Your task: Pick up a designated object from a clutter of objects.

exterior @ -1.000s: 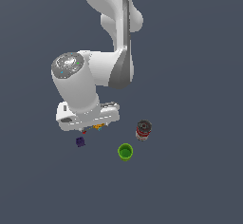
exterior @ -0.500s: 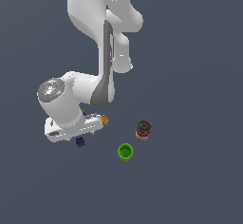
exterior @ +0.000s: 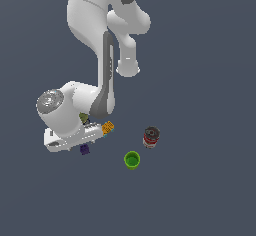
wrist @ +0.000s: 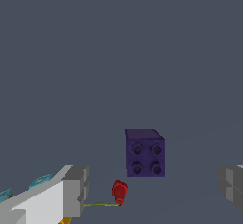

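The designated object, a tiny dark purple cube [wrist: 145, 153] with four studs on the face towards me, stands on the grey floor. In the wrist view it lies between my two grey fingers [wrist: 73, 190], a little beyond their tips. My gripper [wrist: 153, 186] is open and empty, with the jaws wide apart. In the exterior view the cube [exterior: 84, 150] peeks out just under the white hand [exterior: 67, 140]. The fingertips are hidden there.
An orange patterned box [exterior: 107, 127] and an olive-topped tin [exterior: 83, 116] sit close beside the hand. A red can [exterior: 151, 136] and a bright green cup [exterior: 132, 160] stand towards the exterior view's right. A small red dot [wrist: 119, 192] lies near the cube.
The arm has swung towards the exterior view's left and moved lower in that picture. The hand now sits over the purple cube. The objects have not moved.
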`<state>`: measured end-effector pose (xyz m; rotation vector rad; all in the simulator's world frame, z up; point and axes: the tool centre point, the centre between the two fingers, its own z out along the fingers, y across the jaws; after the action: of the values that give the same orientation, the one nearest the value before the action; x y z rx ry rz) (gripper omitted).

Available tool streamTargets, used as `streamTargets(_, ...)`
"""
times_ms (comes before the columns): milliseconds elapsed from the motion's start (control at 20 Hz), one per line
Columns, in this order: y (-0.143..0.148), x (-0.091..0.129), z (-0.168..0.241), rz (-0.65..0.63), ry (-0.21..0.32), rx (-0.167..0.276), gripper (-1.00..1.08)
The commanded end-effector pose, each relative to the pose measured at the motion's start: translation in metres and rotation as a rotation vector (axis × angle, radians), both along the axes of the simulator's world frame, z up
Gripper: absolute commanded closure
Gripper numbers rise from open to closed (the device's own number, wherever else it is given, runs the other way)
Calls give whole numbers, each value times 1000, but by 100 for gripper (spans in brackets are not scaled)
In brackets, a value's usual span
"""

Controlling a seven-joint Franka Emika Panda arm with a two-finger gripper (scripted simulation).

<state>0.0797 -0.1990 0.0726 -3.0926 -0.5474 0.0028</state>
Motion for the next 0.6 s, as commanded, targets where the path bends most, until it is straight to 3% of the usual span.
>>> streamTargets(0,0,0,0,1,-1,0,-92)
streamTargets(550,0,-1,-42,3,-2,0,-92)
